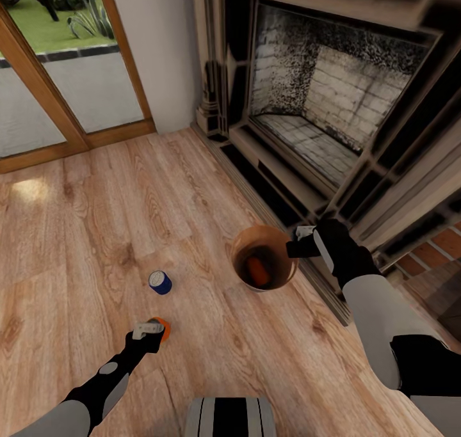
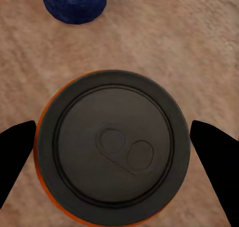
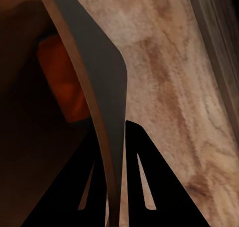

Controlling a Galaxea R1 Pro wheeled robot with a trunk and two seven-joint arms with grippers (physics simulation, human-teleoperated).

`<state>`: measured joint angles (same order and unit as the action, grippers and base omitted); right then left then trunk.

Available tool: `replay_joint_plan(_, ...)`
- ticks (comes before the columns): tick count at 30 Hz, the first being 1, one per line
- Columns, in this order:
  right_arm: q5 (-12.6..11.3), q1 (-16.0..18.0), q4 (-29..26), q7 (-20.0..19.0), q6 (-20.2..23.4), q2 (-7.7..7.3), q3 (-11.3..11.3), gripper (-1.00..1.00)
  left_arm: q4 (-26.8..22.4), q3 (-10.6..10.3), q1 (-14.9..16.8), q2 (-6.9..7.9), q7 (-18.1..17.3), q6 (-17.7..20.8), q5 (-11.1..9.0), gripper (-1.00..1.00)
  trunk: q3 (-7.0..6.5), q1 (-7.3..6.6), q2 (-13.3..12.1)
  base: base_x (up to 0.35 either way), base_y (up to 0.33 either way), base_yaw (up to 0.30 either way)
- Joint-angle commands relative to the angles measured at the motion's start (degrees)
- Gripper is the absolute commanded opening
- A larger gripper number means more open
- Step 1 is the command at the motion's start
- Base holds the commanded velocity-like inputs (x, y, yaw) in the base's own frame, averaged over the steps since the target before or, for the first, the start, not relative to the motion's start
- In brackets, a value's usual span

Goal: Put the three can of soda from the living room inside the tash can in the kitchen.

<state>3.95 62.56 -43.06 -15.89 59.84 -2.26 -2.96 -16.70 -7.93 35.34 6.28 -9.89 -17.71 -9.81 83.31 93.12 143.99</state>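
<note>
Above orange can (image 2: 112,147), left tool (image 2: 112,157) spread.

floor left of tash can (image 1: 242,276): open planks | blue can (image 1: 160,282) standing there | fireplace (image 1: 333,104) hearth blocks right side

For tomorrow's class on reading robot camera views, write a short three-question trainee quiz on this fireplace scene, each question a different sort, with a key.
1. True or false: the bucket already holds an orange can.
2. What does the right gripper pinch? A) the bucket's rim B) the blue can C) nothing
3. Fill in: the left gripper straddles an ____ can standing on the floor, fingers apart on either side.

Key: 1 true; 2 A; 3 orange.
</note>
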Motion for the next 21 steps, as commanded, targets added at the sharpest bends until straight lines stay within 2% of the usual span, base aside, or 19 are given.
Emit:
replay_joint_plan(1,-1.58,0.02,-0.01,-0.46,0.16,0.05,0.06,-1.0,0.06,0.02,-0.01,0.01,0.01,0.01,0.07,-1.0,0.0,0.0,0.0,0.0,0.0,0.0)
replay_joint_plan(6,-1.58,-0.06,-0.01,-0.46,0.16,0.17,0.01,-1.0,0.08,0.02,-0.01,-0.01,-0.03,0.13,0.07,-1.0,0.0,0.0,0.0,0.0,0.0,0.0)
replay_joint_plan(21,-1.41,-0.16,-0.07,-0.46,0.16,0.32,-0.03,-1.0,0.17,0.02,-0.01,-0.04,0.3,0.41,0.48,-1.0,-3.33,-0.39,-0.2,0.0,0.0,0.0)
